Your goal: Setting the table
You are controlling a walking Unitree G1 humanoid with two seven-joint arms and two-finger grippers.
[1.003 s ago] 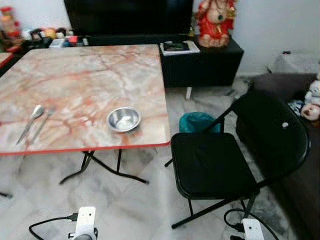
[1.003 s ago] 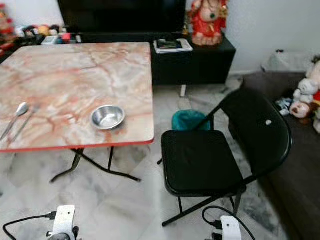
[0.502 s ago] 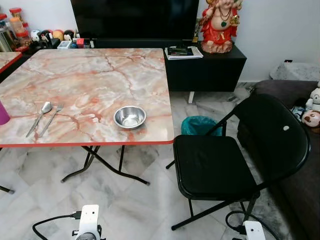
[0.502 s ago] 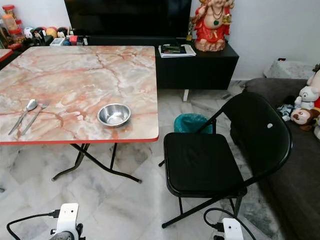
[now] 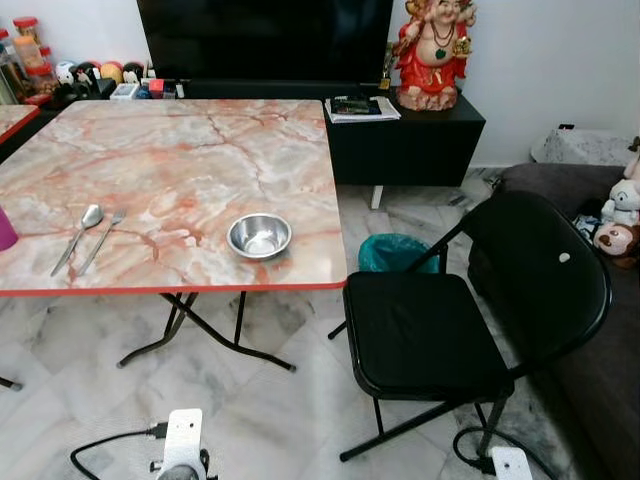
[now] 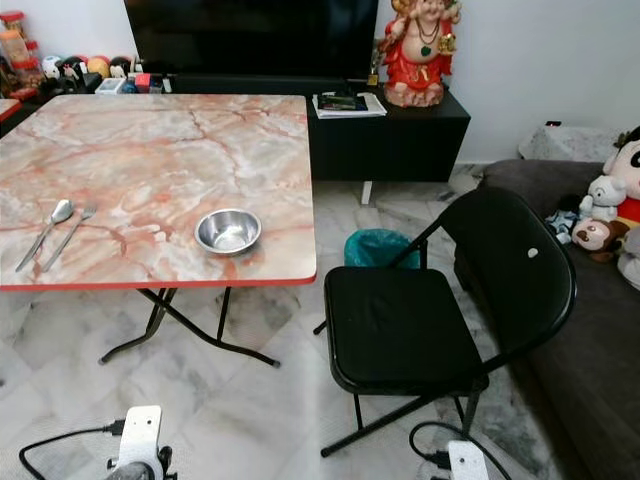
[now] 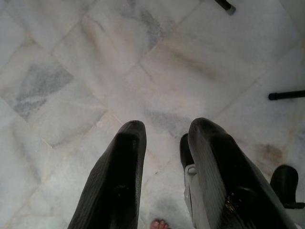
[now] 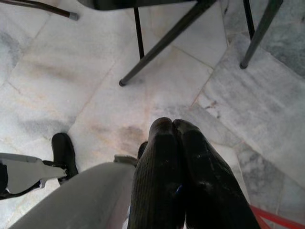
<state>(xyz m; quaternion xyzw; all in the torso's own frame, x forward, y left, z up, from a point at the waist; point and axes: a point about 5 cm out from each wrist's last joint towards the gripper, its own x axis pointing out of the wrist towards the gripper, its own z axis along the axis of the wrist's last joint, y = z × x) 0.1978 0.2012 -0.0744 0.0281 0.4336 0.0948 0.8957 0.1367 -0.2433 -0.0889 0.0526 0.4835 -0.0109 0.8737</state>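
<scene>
Only the camera has shifted and steadied; bowl (image 5: pixel 259 236) and spoon (image 5: pixel 78 237) lie unmoved.

Both arms hang low, pointing down. Left hand (image 7: pixel 162 143) has its fingers parted; right hand (image 8: pixel 172 138) has its fingers pressed together, empty.

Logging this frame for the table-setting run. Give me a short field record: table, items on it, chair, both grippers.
table: square pink marble-pattern folding table with red edge
bowl: small round steel bowl, near the table's front right corner
cutlery: metal spoon and metal fork, side by side near the front left
chair: black folding chair, right of the table
left gripper: open, hanging above the marble floor
right gripper: shut, hanging idle
</scene>
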